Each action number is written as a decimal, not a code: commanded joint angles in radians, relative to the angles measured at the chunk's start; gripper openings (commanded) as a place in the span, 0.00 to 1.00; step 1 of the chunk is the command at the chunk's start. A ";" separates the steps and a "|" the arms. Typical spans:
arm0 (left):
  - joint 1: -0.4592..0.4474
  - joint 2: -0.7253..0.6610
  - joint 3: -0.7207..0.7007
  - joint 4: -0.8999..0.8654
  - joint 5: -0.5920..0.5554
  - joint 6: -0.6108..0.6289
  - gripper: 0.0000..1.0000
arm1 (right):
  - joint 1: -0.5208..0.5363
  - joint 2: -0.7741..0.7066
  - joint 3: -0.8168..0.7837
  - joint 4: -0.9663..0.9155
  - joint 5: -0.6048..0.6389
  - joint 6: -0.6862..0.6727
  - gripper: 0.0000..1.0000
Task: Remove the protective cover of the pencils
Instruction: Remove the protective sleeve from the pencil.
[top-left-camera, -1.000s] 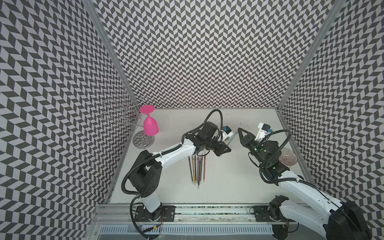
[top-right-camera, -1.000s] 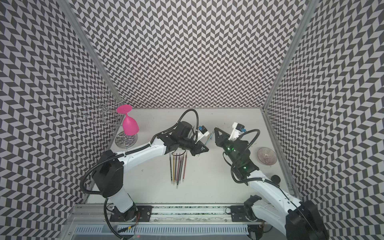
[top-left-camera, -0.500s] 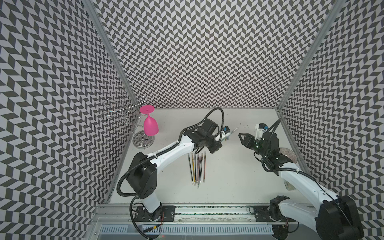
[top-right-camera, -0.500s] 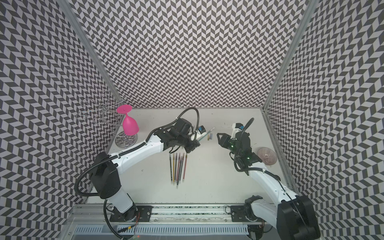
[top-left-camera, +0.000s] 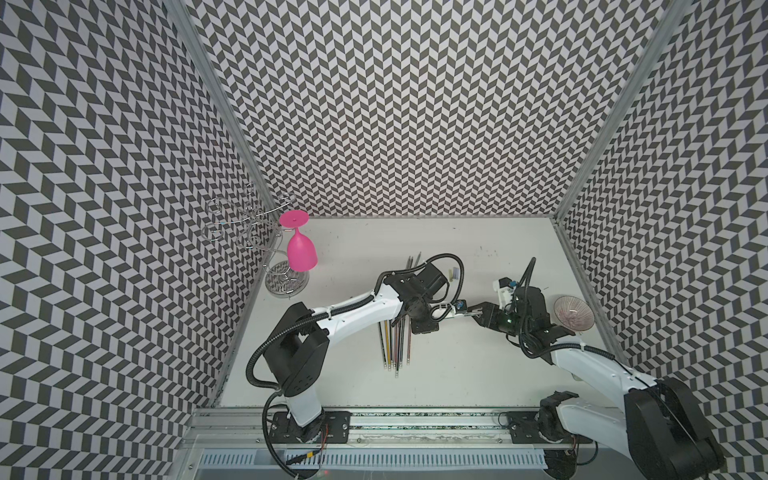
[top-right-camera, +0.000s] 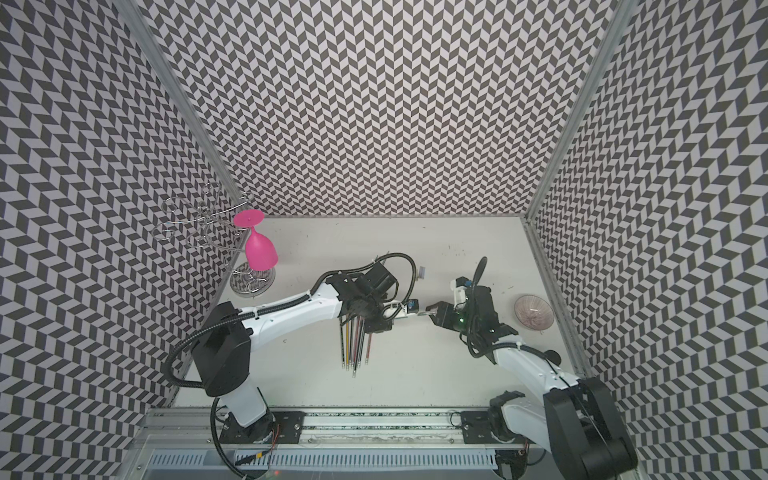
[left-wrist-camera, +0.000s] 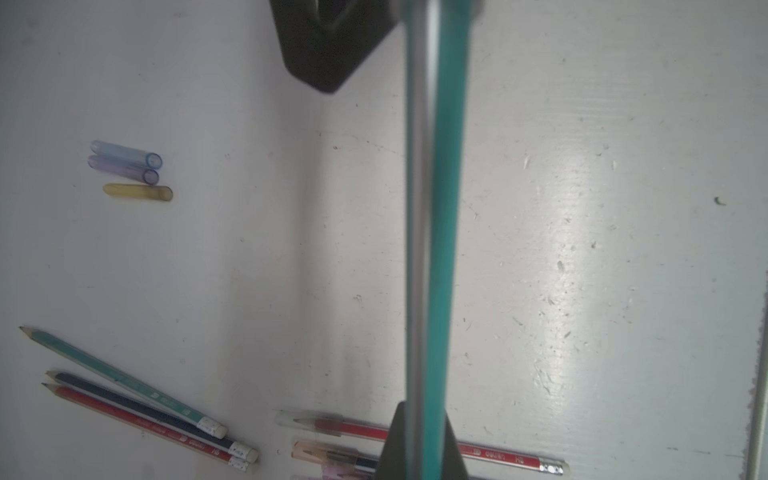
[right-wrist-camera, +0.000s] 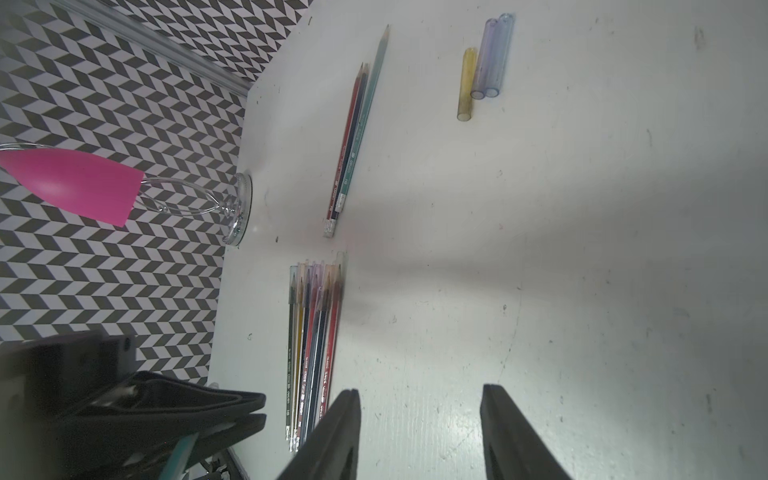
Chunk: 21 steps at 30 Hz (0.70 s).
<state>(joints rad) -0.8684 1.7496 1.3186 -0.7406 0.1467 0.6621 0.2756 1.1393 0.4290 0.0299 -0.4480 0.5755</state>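
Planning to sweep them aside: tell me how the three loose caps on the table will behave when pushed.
The caps look like smooth round tubes, so a sideways push would probably roll them. Thin, translucent plastic suggests they are very light and scatter easily.

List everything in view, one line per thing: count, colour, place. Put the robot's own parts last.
capped pencils: about seven, mixed colours with clear caps, side by side on the table
bare pencils: three, teal, navy and red, farther back on the table
loose caps: three, blue, purple and yellow, lying together a little apart from the bare pencils
held pencil: one, teal, in the left gripper
glass: one, pink, hanging upside down on the rack
rack: one, silver wire, back left corner
dish: one, clear, right edge of the table
table: one, white
left gripper: shut on the held pencil
right gripper: open, empty, facing the held pencil's free end
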 joint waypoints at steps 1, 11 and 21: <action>0.015 0.025 -0.002 -0.011 -0.015 0.022 0.00 | -0.013 -0.088 0.015 -0.012 0.031 -0.020 0.49; 0.043 0.001 -0.032 -0.002 -0.001 -0.010 0.00 | -0.023 -0.249 -0.108 0.292 -0.248 0.094 0.47; 0.052 -0.004 -0.033 0.000 0.016 -0.007 0.00 | -0.022 -0.134 -0.138 0.358 -0.378 0.093 0.41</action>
<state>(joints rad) -0.8219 1.7756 1.2865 -0.7555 0.1333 0.6510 0.2520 0.9962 0.3145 0.2943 -0.7555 0.6449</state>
